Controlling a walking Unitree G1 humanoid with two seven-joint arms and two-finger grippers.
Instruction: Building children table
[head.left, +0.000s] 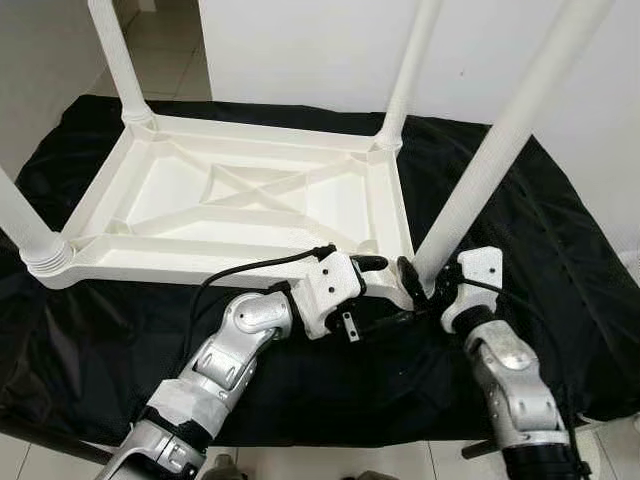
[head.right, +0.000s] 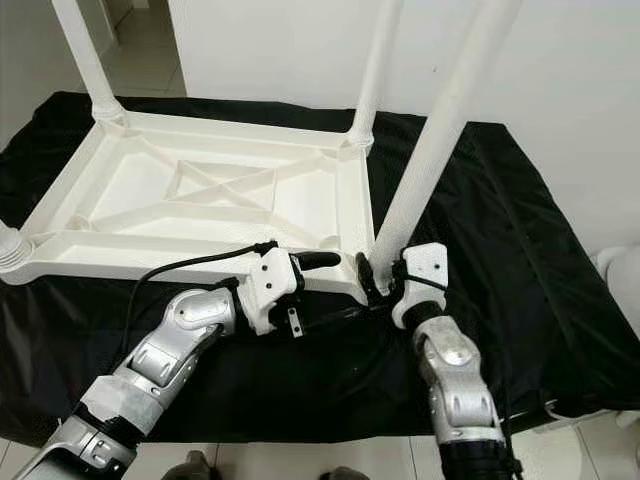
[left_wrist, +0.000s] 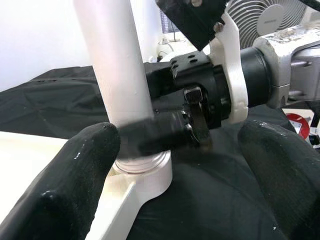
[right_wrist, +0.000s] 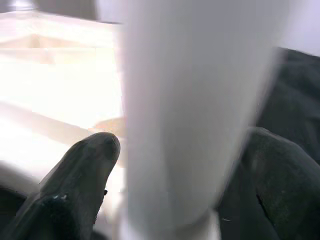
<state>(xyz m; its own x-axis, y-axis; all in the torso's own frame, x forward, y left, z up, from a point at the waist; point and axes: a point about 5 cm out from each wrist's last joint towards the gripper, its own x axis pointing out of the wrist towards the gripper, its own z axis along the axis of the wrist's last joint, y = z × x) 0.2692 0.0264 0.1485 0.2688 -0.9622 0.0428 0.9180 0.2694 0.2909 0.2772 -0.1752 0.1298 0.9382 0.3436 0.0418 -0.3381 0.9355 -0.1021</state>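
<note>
Table top (head.left: 250, 200) lies upside down on black cloth (head.left: 560, 260), four legs up. Left gripper (head.left: 372, 264) open beside near-right corner; right gripper (head.left: 412, 280) open around last leg (head.left: 480, 175) at its socket. Seating looks nearly finished.

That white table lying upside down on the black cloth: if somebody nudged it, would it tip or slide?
The white table rests flat on its top with legs up, so it probably would not tip. It looks like ribbed hollow plastic, likely light and stiff. On the black cloth it may slide, bunching the fabric.
</note>
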